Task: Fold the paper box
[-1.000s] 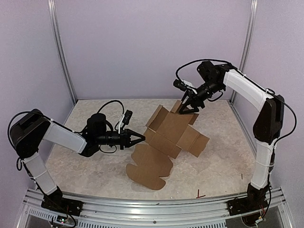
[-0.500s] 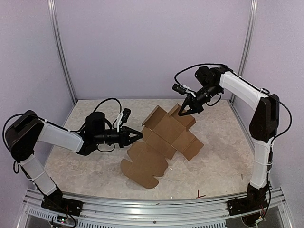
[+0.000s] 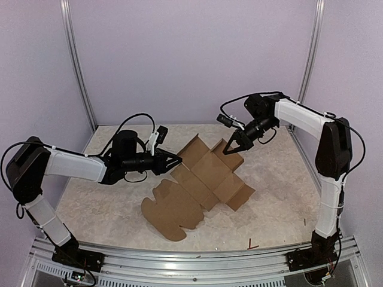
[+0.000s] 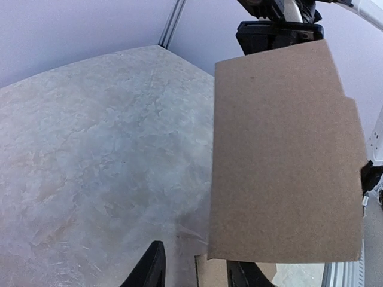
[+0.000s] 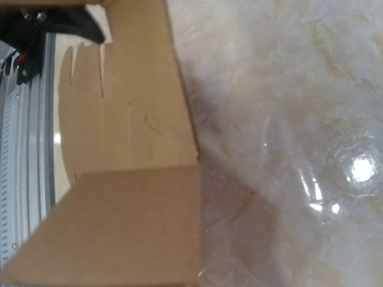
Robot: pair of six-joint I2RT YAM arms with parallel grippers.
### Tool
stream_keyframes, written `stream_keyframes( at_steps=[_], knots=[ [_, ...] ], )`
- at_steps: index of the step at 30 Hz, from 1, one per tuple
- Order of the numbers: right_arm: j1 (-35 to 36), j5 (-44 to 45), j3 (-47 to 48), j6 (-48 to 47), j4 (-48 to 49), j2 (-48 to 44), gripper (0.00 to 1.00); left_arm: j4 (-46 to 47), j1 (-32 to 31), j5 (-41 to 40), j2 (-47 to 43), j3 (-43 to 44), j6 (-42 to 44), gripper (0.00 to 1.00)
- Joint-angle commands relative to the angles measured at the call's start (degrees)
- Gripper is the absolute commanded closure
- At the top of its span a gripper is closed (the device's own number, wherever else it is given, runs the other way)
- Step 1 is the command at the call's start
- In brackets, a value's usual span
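The paper box (image 3: 206,173) is held tilted above the marble table as a brown die-cut sheet, its rounded flaps toward the near left. My right gripper (image 3: 228,150) is shut on the raised far flap. The right wrist view shows that flap (image 5: 119,227) filling the lower left, with my own fingers hidden. My left gripper (image 3: 178,160) is at the sheet's left edge. Its jaws stand a little apart in the left wrist view (image 4: 197,269), with a cardboard edge (image 4: 209,274) between them. An upright panel (image 4: 281,155) rises just beyond.
A small red scrap (image 3: 252,245) lies near the front right of the table. An aluminium rail (image 3: 191,256) runs along the near edge. Metal posts (image 3: 78,66) and purple walls close in the back and both sides.
My right gripper closed on the far flap and moved down, and the sheet shifted slightly left. The left gripper's jaws parted and it shifted back.
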Motion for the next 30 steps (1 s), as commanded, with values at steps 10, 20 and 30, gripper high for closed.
stream_keyframes(
  at_steps=[10,20,30],
  knots=[
    [-2.3,-2.4,-11.2,5.7,10.9,-4.6,1.00,-5.6,0.1,-1.1,5.3,1.0,-5.3,0.45],
    [-3.9,-2.0,-13.7,7.5,14.0,-3.5,1.00,-1.5,0.2,4.6,10.0,0.3,-8.2,0.48],
    [-4.0,-3.0,-13.9,7.4,14.2,-2.7,1.00,1.4,0.5,7.9,14.0,4.4,-9.7,0.65]
  ],
)
